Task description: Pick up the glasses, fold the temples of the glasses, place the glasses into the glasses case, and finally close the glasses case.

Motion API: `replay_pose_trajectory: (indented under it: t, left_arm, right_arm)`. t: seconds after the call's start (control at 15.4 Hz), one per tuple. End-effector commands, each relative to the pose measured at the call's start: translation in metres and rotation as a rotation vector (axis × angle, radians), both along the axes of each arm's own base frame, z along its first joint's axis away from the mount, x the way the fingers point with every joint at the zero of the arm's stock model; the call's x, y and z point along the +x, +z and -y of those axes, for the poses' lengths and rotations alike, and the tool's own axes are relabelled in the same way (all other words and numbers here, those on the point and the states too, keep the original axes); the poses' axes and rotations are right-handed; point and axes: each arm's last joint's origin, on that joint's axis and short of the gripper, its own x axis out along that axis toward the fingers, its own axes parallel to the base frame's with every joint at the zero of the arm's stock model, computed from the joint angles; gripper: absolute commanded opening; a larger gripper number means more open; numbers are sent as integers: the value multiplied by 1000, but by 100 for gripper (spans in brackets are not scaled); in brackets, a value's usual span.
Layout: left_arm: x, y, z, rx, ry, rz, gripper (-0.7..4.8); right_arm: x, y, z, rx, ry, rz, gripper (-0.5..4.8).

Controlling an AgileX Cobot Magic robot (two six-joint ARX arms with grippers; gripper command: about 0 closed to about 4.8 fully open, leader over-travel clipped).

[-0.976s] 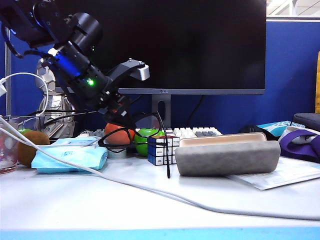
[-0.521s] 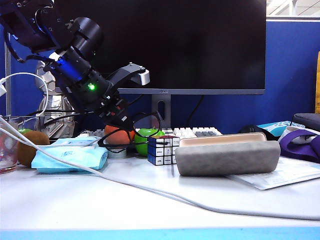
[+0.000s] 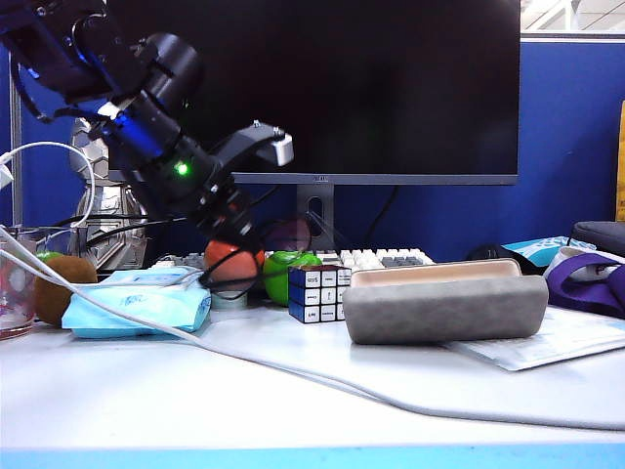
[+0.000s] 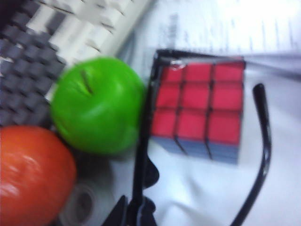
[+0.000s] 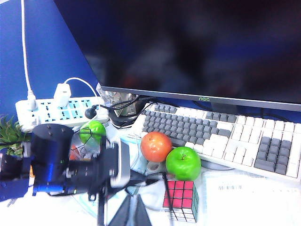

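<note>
The black glasses (image 3: pixel 289 236) hang just above the desk in front of the fruit, left of the glasses case. My left gripper (image 3: pixel 234 246) is shut on them. In the left wrist view its fingertips (image 4: pixel 136 213) pinch a thin black bar of the glasses (image 4: pixel 141 141). Another black temple (image 4: pixel 263 141) curves past the cube. The grey glasses case (image 3: pixel 444 308) lies on the desk at centre right, its beige-edged lid raised behind it. My right gripper (image 5: pixel 134 214) is shut on nothing, back from the left arm (image 5: pixel 70 165); it does not show in the exterior view.
A Rubik's cube (image 3: pixel 317 293), a green apple (image 3: pixel 283 269) and an orange fruit (image 3: pixel 227 260) crowd under the glasses. A light-blue tissue pack (image 3: pixel 137 303) and a kiwi (image 3: pixel 63 283) lie left. A white cable (image 3: pixel 293 376) crosses the desk. Keyboard (image 5: pixel 225 136) and monitor (image 3: pixel 371 88) stand behind.
The left gripper has closed on the glasses. The temple that hung down in front of the cube has swung up out of that spot. The case has not moved.
</note>
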Motion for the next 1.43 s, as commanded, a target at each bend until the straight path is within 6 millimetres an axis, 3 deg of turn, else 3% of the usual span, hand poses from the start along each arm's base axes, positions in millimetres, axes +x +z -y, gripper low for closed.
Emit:
replay_pose_trajectory:
  t: [0.07,0.2,0.33,0.46,0.65,1.04,1.43]
  left_arm:
    - [5,29,3,-107,57,-11,-7]
    - [5,55,4,-201,91,-77,-7]
    - [-5,86,5,-420,35,-217,-7]
    - [-20,110,5,-612,-109,-371,-7]
    - [-39,133,3,-739,-354,-566,-6]
    - [-49,149,3,-821,-398,-671,-7]
    - [-50,166,9,-923,-453,-716,-6]
  right_arm:
    - [-1,3,0,1,6,23,-5]
    - [-1,4,0,-2,6,42,-5]
    - [-1,10,0,-2,6,109,-6]
    - [-1,13,0,5,6,134,-6]
    - [-8,17,0,21,64,153,-6]
    - [-16,17,-6,87,391,122,-6]
    - [-16,13,-18,113,539,74,-5]
